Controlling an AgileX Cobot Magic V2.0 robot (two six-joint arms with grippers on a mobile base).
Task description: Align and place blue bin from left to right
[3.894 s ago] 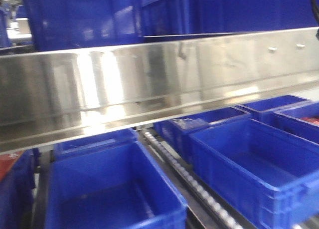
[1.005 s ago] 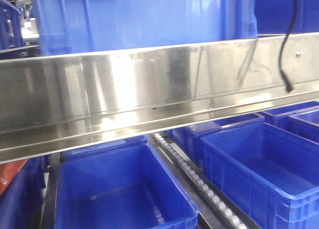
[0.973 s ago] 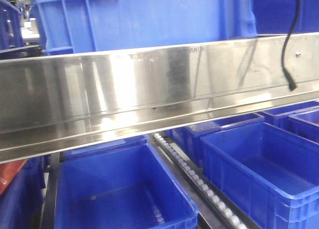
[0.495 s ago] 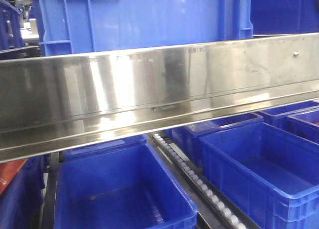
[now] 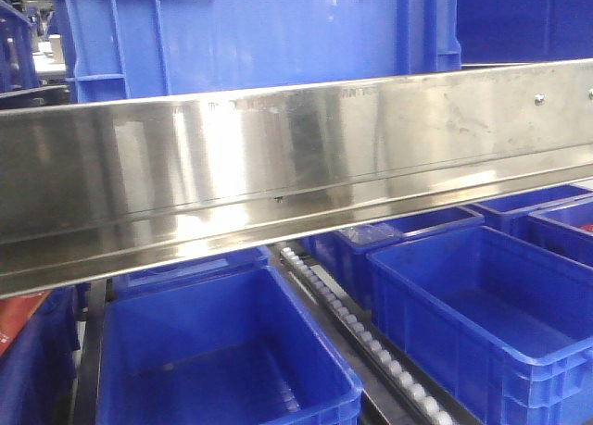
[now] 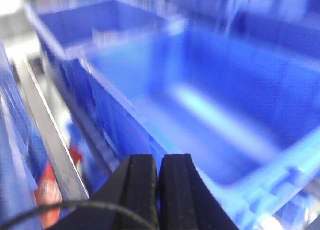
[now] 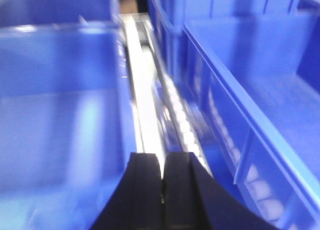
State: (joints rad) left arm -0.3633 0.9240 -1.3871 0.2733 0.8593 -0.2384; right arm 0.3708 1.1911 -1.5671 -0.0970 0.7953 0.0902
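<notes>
An empty blue bin sits at the lower left on the lower rack, and another at the lower right. A large blue bin stands on the upper level behind the steel rail. Neither gripper shows in the front view. In the blurred left wrist view my left gripper is shut, pads together with nothing between them, above the near rim of an open blue bin. My right gripper is shut and empty over the roller lane, between a left bin and a right bin.
A wide stainless steel rail crosses the front view and hides the middle of the rack. A roller track runs between the lower bins. More blue bins stand at the right. A red item lies beside a metal strip.
The black cable that hung at the upper right earlier is gone from the front view. The whole scene has shifted slightly left and up in the frame. The wrist views are motion-blurred.
</notes>
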